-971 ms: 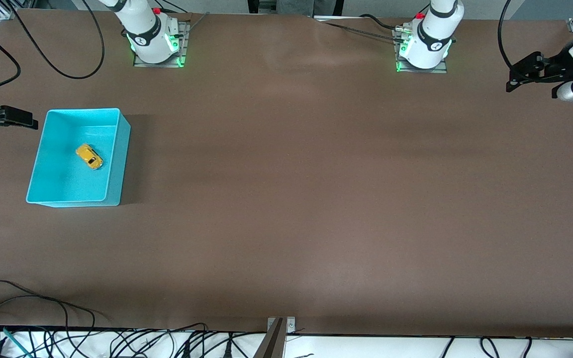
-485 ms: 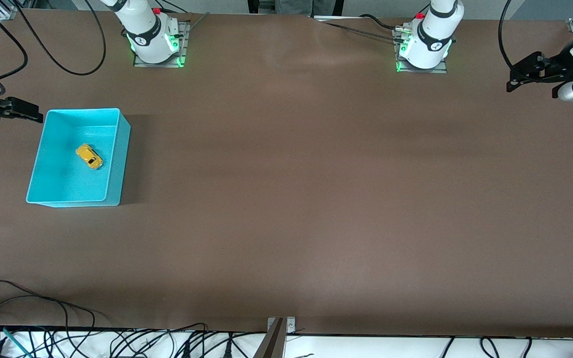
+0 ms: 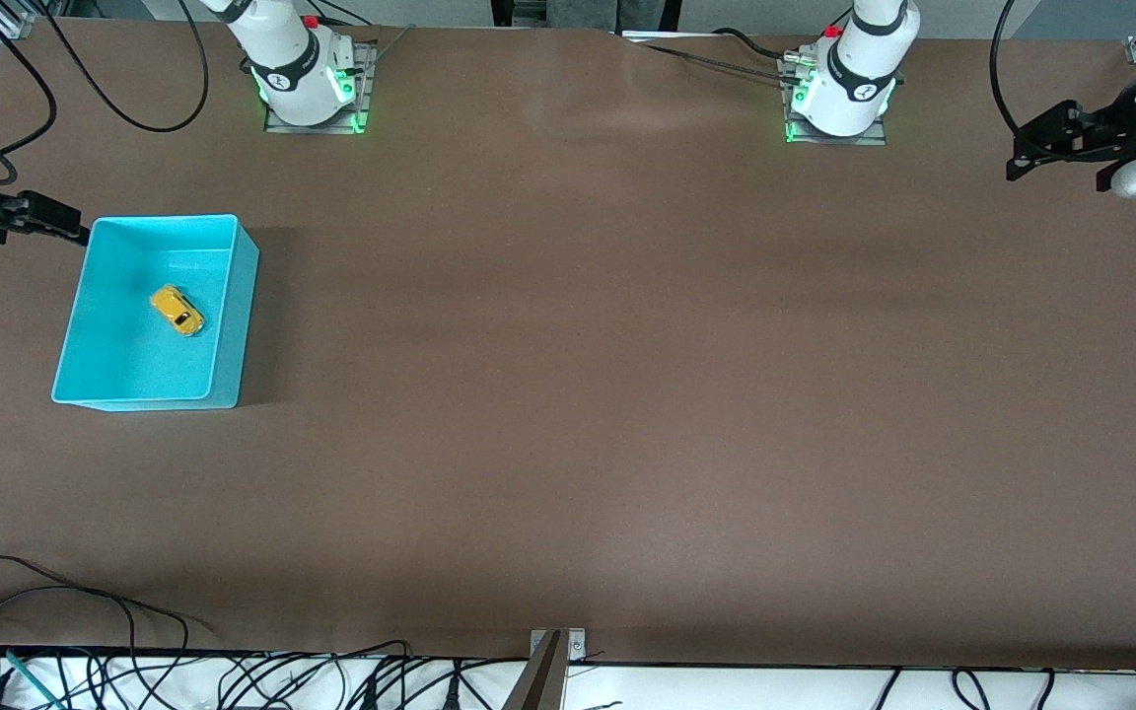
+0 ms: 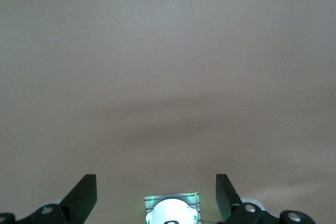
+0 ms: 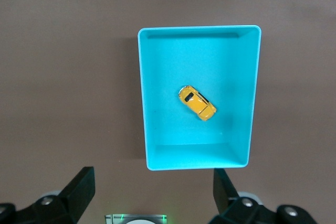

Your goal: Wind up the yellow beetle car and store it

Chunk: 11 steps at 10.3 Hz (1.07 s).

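Right tool (image 5: 152, 192) spread above turquoise bin (image 5: 148, 103), yellow beetle car (image 5: 197, 103) inside, unmarked

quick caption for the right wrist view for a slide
Yellow beetle car lying inside the turquoise bin, seen from above between the open right gripper fingers.

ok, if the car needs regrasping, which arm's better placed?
Probably right. The right gripper hangs open by the turquoise bin holding the yellow beetle car; the left gripper waits open at the table's other end.
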Available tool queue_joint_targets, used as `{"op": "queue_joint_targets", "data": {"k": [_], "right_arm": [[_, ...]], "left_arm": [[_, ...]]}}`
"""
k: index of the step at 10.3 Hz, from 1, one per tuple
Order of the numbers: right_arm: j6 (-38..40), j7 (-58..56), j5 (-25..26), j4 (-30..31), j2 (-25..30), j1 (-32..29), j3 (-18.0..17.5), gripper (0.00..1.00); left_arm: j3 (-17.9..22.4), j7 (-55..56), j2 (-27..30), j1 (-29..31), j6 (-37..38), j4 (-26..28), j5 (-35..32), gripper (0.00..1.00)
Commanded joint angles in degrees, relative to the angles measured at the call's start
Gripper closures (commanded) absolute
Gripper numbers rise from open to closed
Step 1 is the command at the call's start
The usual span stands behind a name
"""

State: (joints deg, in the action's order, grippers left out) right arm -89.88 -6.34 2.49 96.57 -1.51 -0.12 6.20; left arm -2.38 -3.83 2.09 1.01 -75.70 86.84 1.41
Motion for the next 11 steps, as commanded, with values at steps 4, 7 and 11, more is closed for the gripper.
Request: {"op": "queue_joint_targets", "data": {"k": [4,7,11], "right_arm": [[-0.5,1.2,0.5,-2.6,-1.7,-0.8,-1.5,0.00],[-0.4,3.1,0.3,-2.7,-2.0,-0.8,-1.6,0.00],[-0.5,5.9,0.3,-3.9,-2.1,-0.8,-1.6,0.00]], "left_arm": [[0.3,0.6,0.8,0.3,-0.6,0.8,1.1,0.00],[0.3,0.6,0.8,0.2,-0.6,0.6,1.2,0.00],[0.3,0.6,0.8,0.2,-0.6,0.5,1.2,0.00]]}}
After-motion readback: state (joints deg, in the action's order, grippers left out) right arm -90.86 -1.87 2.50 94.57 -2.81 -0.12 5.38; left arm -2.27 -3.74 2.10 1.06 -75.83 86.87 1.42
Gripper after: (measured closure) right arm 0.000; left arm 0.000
